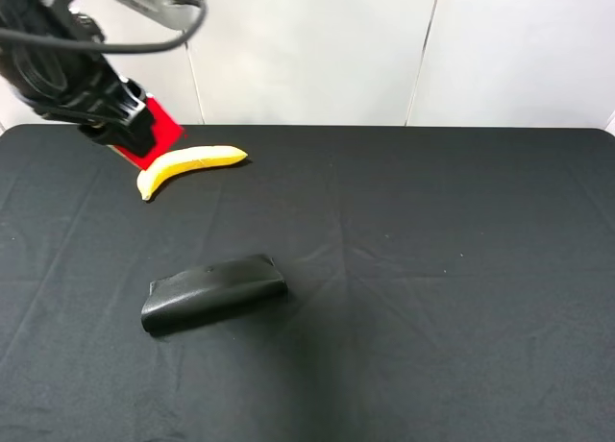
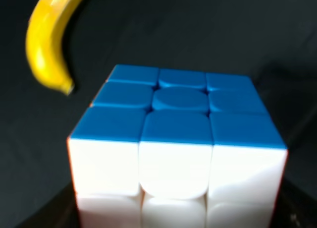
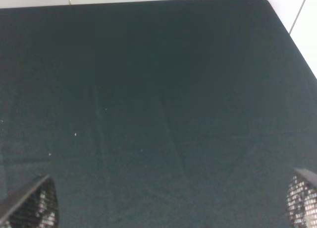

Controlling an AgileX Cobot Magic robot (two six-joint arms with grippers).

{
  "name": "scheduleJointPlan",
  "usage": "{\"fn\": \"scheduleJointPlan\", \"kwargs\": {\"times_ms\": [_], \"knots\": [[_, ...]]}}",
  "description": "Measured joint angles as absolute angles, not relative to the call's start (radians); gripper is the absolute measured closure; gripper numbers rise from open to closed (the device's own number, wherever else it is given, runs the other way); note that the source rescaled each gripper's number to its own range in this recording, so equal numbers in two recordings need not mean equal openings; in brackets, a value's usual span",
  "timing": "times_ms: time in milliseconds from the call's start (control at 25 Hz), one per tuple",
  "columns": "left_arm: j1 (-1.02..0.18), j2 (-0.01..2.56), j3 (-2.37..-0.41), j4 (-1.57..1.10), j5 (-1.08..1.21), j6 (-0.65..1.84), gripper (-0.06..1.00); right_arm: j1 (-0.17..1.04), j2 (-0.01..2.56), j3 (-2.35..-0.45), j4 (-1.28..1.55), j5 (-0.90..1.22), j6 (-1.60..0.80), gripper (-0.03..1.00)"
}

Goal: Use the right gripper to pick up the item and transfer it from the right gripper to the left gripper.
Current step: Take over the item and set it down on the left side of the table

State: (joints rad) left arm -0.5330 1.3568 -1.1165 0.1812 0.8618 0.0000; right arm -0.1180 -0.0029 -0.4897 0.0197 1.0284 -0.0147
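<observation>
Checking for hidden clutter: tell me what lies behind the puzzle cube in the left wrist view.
Behind the puzzle cube: the banana on black cloth. Underneath is hidden.

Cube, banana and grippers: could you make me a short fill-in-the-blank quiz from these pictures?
1. In the left wrist view the cube shows a white face and a ____ face.
2. In the high view the only cube face that shows is ____.
3. In the high view the pouch lies ____ the camera than the banana.
4. The right gripper is ____, with nothing between its fingers.

Missing words: blue; red; nearer; open
</observation>
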Motion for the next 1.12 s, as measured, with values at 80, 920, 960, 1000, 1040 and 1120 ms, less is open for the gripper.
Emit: {"fn": "scheduleJointPlan", "kwargs": {"times_ms": [80, 920, 960, 1000, 1040, 1120], "knots": [[-0.482, 1.357, -1.116, 0.181, 0.862, 0.0, 0.94, -0.118, -0.003, -0.49, 0.02, 1.028, -0.015, -0.03], [-0.249, 1.388, -0.792, 0.182, 0.737, -0.014, 0.94, -0.118, -0.003, -0.49, 0.02, 1.028, -0.013, -0.03], [-0.249, 1.408, -0.791, 0.182, 0.73, -0.018, 0.94, -0.118, -0.003, -0.49, 0.02, 1.028, -0.013, -0.03], [-0.249, 1.432, -0.789, 0.182, 0.719, -0.022, 0.94, -0.118, -0.003, -0.49, 0.02, 1.028, -0.012, -0.03], [-0.249, 1.453, -0.788, 0.182, 0.709, -0.024, 0.94, -0.118, -0.003, -0.49, 0.02, 1.028, -0.012, -0.03], [-0.249, 1.505, -0.786, 0.182, 0.687, -0.028, 0.94, -0.118, -0.003, -0.49, 0.02, 1.028, -0.012, -0.03]]}}
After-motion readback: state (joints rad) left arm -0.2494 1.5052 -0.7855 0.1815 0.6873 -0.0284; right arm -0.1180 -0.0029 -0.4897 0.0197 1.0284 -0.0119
